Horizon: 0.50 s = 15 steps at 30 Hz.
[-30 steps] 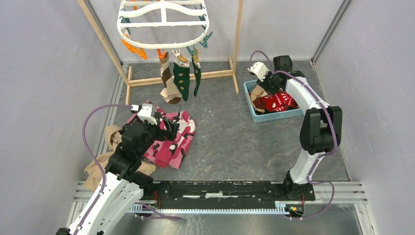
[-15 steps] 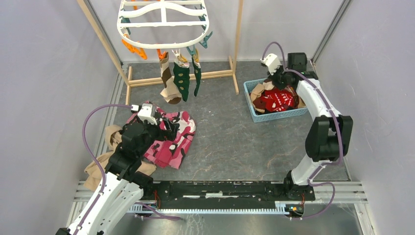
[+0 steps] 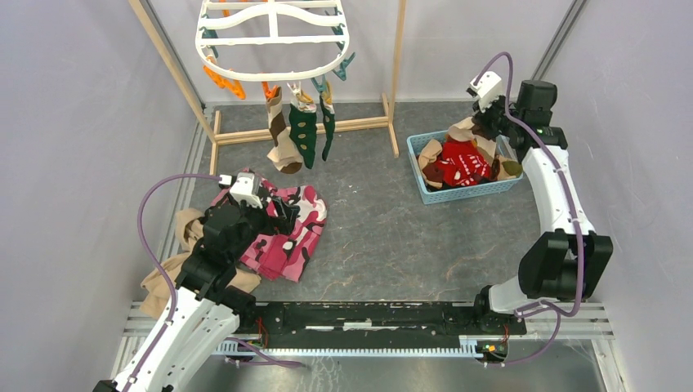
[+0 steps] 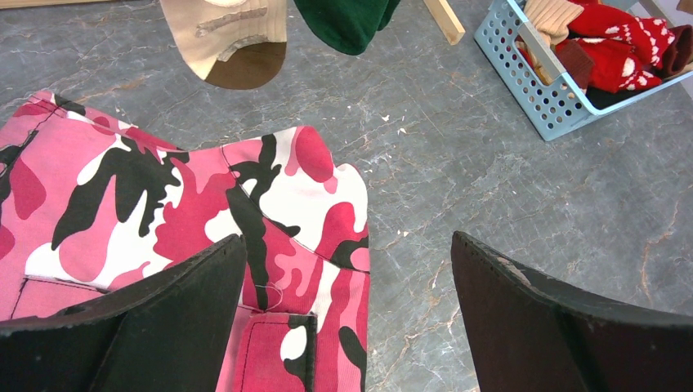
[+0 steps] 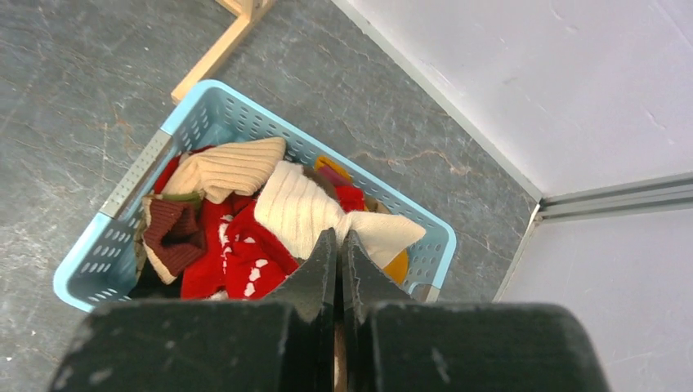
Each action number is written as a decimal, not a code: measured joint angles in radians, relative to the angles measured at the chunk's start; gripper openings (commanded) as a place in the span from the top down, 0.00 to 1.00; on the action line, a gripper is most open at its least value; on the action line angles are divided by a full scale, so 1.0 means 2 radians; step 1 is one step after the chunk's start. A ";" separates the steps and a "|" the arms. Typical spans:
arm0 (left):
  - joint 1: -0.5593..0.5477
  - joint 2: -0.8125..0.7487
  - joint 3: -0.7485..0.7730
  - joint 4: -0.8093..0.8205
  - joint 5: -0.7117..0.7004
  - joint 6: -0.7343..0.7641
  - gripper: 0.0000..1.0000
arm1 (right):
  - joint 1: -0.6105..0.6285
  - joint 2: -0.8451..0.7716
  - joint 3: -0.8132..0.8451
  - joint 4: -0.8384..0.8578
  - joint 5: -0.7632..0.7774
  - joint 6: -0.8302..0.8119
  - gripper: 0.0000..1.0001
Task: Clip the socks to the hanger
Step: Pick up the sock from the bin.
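The white oval hanger (image 3: 274,41) hangs at the back with orange and teal clips. Three socks hang from it: a brown-and-tan one (image 3: 280,139), a dark green dotted one (image 3: 303,135) and a thin green one (image 3: 328,122). More socks fill the blue basket (image 3: 429,189), among them a red one with white pattern (image 5: 245,261). My right gripper (image 5: 338,237) is above the basket's far right side, shut on a cream ribbed sock (image 5: 298,208) pinched at its fingertips. My left gripper (image 4: 347,253) hovers wide open over the edge of the pink camouflage garment (image 4: 163,204), holding nothing.
The wooden stand's base bar (image 3: 343,124) runs across the floor behind the hanging socks, with upright poles either side. A plain tan cloth (image 3: 167,273) lies beside the left arm. Grey walls close in the right and back of the basket.
My right gripper has closed on the cream sock and moved up and slightly to the right. The left arm has not moved.
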 measured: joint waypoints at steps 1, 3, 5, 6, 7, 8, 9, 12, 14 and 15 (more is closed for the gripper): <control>0.000 0.000 0.000 0.000 0.000 0.000 0.00 | -0.003 -0.004 -0.002 0.002 -0.007 0.003 1.00; 0.000 -0.001 0.000 0.000 0.000 0.000 0.00 | -0.007 -0.010 -0.003 0.003 -0.020 0.009 1.00; 0.000 -0.003 0.000 0.000 0.001 0.000 0.00 | -0.012 -0.018 -0.006 0.006 -0.036 0.015 1.00; 0.000 -0.004 0.000 0.001 0.002 0.000 0.00 | -0.014 -0.021 -0.006 0.007 -0.044 0.017 1.00; 0.000 -0.006 0.000 0.001 0.004 0.000 0.00 | -0.016 -0.024 -0.006 0.007 -0.055 0.019 1.00; 0.000 -0.007 0.000 0.001 0.006 0.000 0.00 | -0.018 -0.026 -0.007 0.007 -0.068 0.022 1.00; 0.000 -0.008 0.000 0.001 0.009 0.000 0.00 | -0.019 -0.028 -0.007 0.006 -0.084 0.024 1.00; 0.000 -0.011 0.000 0.003 0.027 0.000 0.00 | -0.023 -0.031 -0.009 0.005 -0.131 0.035 1.00; 0.000 -0.016 -0.003 0.015 0.046 -0.001 0.00 | -0.025 -0.032 -0.014 0.006 -0.166 0.046 1.00; 0.000 -0.021 -0.006 0.026 0.059 -0.002 0.00 | -0.025 -0.032 -0.019 0.007 -0.184 0.053 1.00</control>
